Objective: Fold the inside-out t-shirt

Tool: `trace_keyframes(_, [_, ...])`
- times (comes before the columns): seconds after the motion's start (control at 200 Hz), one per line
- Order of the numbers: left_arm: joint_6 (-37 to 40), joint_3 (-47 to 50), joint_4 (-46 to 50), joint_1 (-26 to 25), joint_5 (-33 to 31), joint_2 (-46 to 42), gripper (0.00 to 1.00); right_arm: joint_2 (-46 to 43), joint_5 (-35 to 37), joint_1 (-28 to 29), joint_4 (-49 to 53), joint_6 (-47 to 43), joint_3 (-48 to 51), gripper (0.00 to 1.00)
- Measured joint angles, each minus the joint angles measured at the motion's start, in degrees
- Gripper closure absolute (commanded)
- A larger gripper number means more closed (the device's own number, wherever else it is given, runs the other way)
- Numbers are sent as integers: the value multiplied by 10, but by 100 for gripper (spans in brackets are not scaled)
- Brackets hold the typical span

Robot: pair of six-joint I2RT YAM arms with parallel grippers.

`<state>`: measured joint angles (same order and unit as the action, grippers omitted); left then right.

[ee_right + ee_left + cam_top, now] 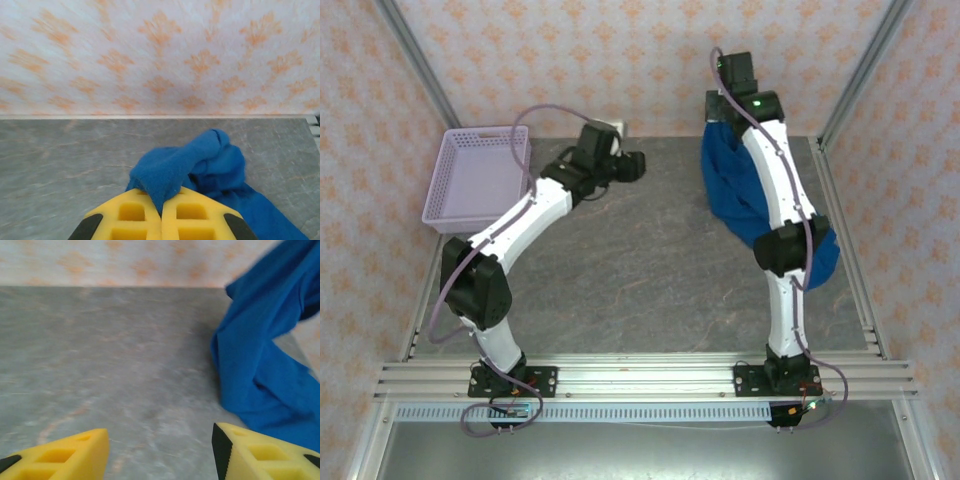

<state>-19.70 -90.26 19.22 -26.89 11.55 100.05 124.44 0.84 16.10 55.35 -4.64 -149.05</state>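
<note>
the right gripper [161, 207] pinches a bunched fold of the t-shirt [212, 162], which hangs at the far right of the table [640, 270] and trails under that arm. the left gripper [160, 440] has its fingers spread, empty, beside the t-shirt.

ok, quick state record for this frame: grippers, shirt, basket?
left gripper: open, holding nothing, above bare table
right gripper: shut on a bunch of the t-shirt
t-shirt: blue, crumpled, hanging from the right gripper, right side of the table
basket: lavender, back left, apart from the t-shirt
fold: not yet done
</note>
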Motion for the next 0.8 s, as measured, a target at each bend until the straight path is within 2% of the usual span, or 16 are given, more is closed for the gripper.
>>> trace_keyframes(0.06, [-2,33,-24,-17,3,-10,41,-47,-32,3,0,0,28,100])
trace_keyframes(0.15, [-2,70,-37,-14,3,-26,40,-115,-76,14,-5,3,73,100])
trace_keyframes(0.305, [-8,137,-81,-10,24,-94,30,-201,-125,38,-26,27,97,100])
trace_keyframes(0.41, [-9,169,-120,-58,34,-141,25,-244,-140,50,-48,48,97,99])
trace_keyframes(0.515, [-9,173,-160,-115,57,-149,22,-266,-158,53,-60,66,96,100])
trace_keyframes(0.63, [-8,172,-179,-138,76,-135,22,-269,-183,56,-70,81,96,100])
trace_keyframes(0.726, [-7,171,-183,-139,73,-118,29,-267,-192,59,-68,85,96,100])
trace_keyframes(0.801, [3,158,-172,-139,54,-99,47,-267,-193,59,-67,87,96,100])
